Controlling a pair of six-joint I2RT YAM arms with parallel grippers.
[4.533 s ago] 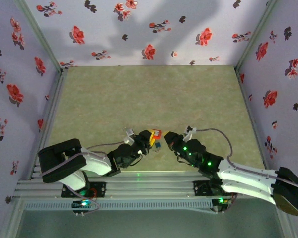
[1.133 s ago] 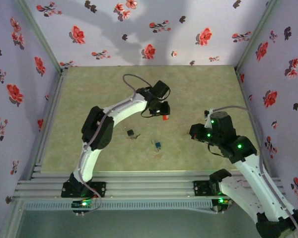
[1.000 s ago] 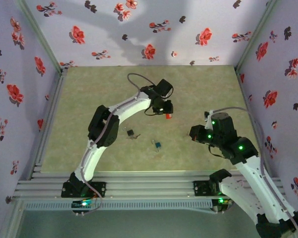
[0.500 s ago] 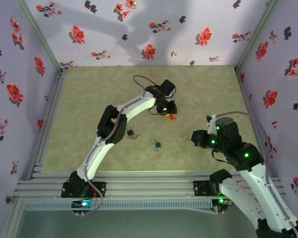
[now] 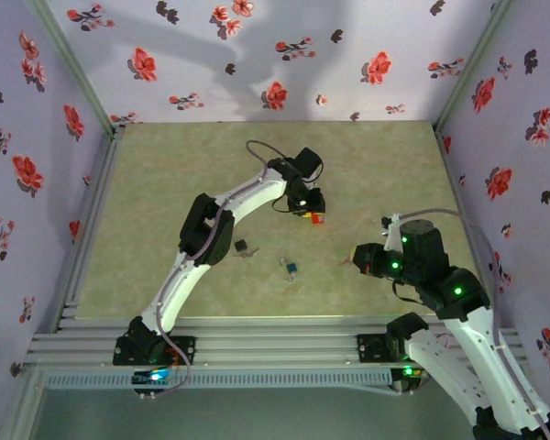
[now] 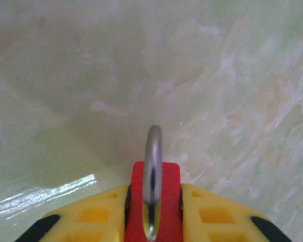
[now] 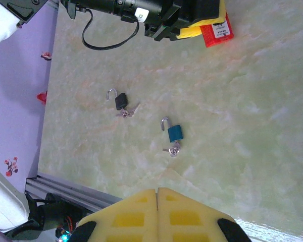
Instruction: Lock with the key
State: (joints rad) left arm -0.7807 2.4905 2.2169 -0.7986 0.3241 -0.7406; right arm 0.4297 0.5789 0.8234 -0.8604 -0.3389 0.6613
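1. While my left gripper (image 5: pixel 310 211) stretches far out over the table (image 5: pixel 165 174), it pinches the red padlock (image 5: pixel 317 218) near the table's middle.
2. My left wrist camera adds what the overhead one blurs: my yellow fingers (image 6: pixel 101 214) clamp the red body from both sides, and the steel shackle (image 6: pixel 152 166) stands edge-on, pointing away from me. I cannot tell whether it is latched.
3. My right gripper (image 5: pixel 356 260) hovers right of centre, well apart from the left. In its wrist view my yellow pads (image 7: pixel 131 217) are pressed together with nothing between them.
4. From that wrist I make out a black padlock (image 7: pixel 120 101) and a blue padlock (image 7: pixel 174 132) lying on the table, shackles hooked open, each with keys (image 7: pixel 127 112) at its base. From above they are mere specks nearer my bases.
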